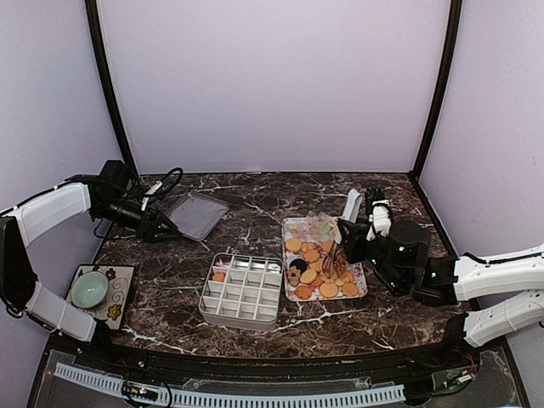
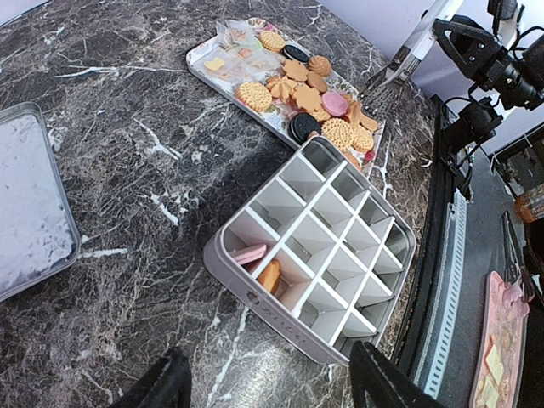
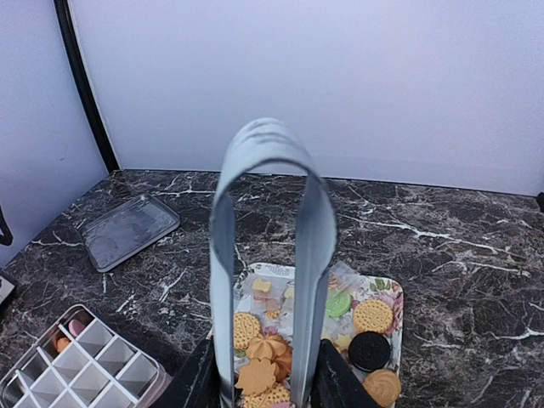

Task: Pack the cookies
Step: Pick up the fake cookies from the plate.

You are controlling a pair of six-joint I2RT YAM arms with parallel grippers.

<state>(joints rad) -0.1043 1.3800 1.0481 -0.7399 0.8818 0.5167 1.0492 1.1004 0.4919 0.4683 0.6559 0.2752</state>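
The marble table [image 1: 255,191] holds a divided box [image 1: 240,320] near the middle, with a flowered tray [image 1: 291,226] just right of it and a grey lid [image 1: 195,214] far left. Most cookies [image 2: 306,93] lie on the tray; two sit in the box's left compartments. The right gripper [image 3: 263,384] clamps metal tongs [image 3: 270,170] over the tray. The left gripper [image 2: 268,365] has its fingers apart, with nothing between them.
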